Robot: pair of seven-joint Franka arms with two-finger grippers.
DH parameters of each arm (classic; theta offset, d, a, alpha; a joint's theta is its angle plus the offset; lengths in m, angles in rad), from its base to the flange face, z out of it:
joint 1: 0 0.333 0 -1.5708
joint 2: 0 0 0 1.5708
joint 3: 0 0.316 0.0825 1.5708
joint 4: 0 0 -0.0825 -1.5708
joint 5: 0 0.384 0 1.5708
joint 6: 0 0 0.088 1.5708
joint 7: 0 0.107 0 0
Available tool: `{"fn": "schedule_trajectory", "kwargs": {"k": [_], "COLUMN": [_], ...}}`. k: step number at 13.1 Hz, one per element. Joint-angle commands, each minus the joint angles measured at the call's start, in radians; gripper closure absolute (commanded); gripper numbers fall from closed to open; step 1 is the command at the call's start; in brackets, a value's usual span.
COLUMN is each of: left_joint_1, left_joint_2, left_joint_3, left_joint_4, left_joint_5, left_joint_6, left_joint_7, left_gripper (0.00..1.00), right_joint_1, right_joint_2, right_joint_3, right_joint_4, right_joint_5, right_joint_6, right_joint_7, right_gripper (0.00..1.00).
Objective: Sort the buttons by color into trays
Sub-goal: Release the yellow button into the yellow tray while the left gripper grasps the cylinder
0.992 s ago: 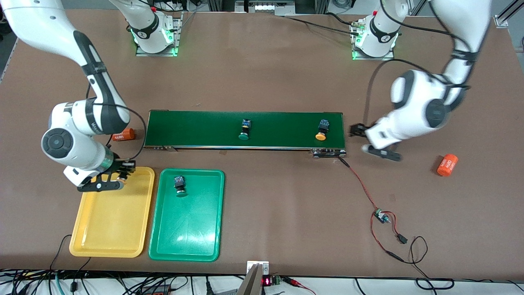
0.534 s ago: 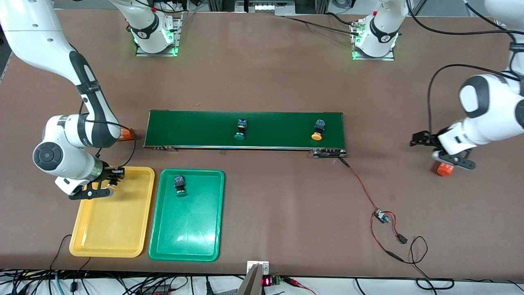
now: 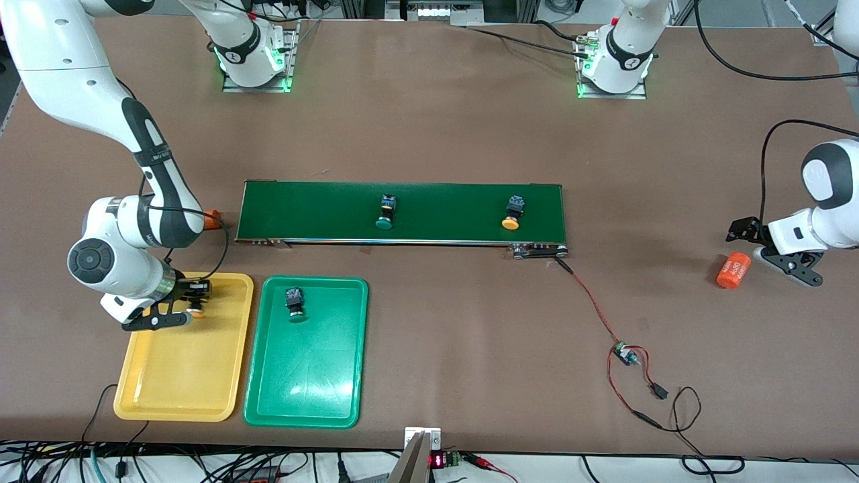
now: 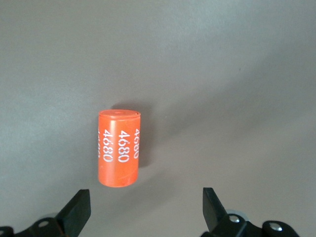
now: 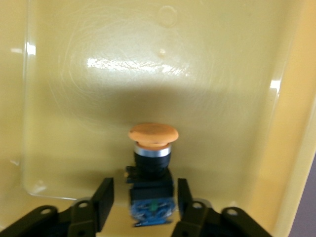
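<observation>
Sitting btwn right tool's (image 5: 143, 205) parted fingers, yellow-cap button (image 5: 152, 168) in yellow tray (image 5: 89, 89).

Right arm: bent low toward its end of the worktop, right tool (image 3: 180, 306) pointing down, fingers parted. Left arm: drawn toward its own end, left tool (image 3: 778, 251) low, fingers spread wide.

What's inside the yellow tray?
One button with a yellow-orange cap lies in the yellow tray, between the right tool's parted fingers. The arm covers that corner in the front view, so more there cannot be ruled out.
</observation>
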Motion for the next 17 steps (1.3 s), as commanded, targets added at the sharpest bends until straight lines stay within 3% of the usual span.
{"fn": "schedule_trajectory", "kwargs": {"k": [1,3,6,10,14,17], "left_joint_1": [0.000,-0.002,0.006,0.009,0.011,0.055], "left_joint_2": [0.059,0.106,0.174,0.220,0.230,0.257], "left_joint_3": [0.001,0.014,0.022,0.022,0.020,0.021], "left_joint_4": [0.068,0.118,0.212,0.249,0.249,0.250], "left_joint_5": [0.025,0.025,0.024,0.021,0.012,-0.039], "left_joint_6": [-0.017,-0.020,-0.063,-0.075,-0.091,-0.087], "left_joint_7": [0.122,0.162,0.226,0.225,0.231,0.252], "left_gripper": [0.00,0.00,0.00,0.00,0.00,0.00], "right_joint_1": [-0.003,-0.001,0.016,0.057,0.128,0.210], "right_joint_2": [0.000,-0.024,-0.081,-0.168,-0.239,-0.314], "right_joint_3": [0.004,0.011,0.016,0.013,0.013,0.014], "right_joint_4": [0.020,0.020,0.051,0.052,0.046,-0.026], "right_joint_5": [-0.001,0.011,0.155,0.295,0.318,0.318], "right_joint_6": [-0.003,-0.064,-0.222,-0.335,-0.410,-0.416], "right_joint_7": [-0.007,-0.006,-0.001,0.006,0.159,0.270], "right_gripper": [0.02,0.00,0.00,0.00,0.00,0.00]}}
